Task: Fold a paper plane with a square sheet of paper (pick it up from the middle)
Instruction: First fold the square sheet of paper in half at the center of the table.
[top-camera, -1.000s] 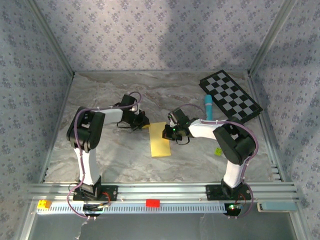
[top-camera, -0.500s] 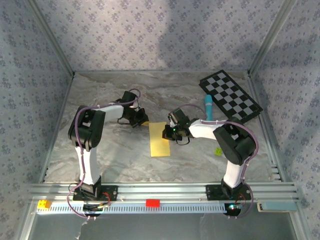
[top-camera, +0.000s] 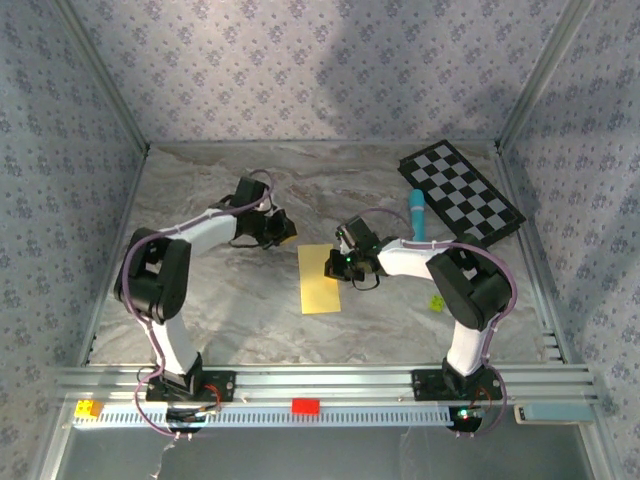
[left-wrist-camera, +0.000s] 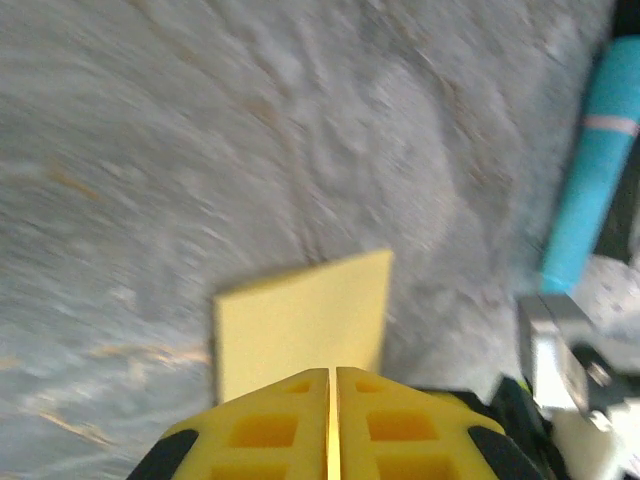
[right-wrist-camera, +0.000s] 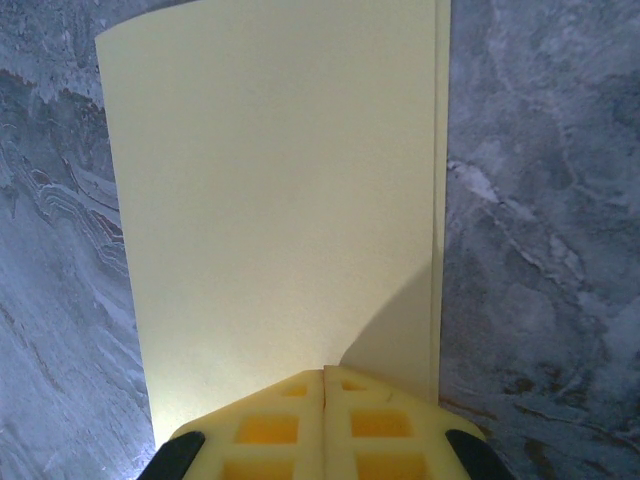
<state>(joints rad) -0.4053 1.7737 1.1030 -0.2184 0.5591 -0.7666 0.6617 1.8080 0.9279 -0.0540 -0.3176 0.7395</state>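
right claw: clenched, tips down on the upper right edge of the square sheet of paper; pinch or plain press, cannot tell.
left claw: clenched, off the paper, just to its upper left.
counter: firm backing, so press straight down.
square sheet of paper: folded rectangle, flat, centre frame.
double edge: layers slightly offset; square up before creasing hard.
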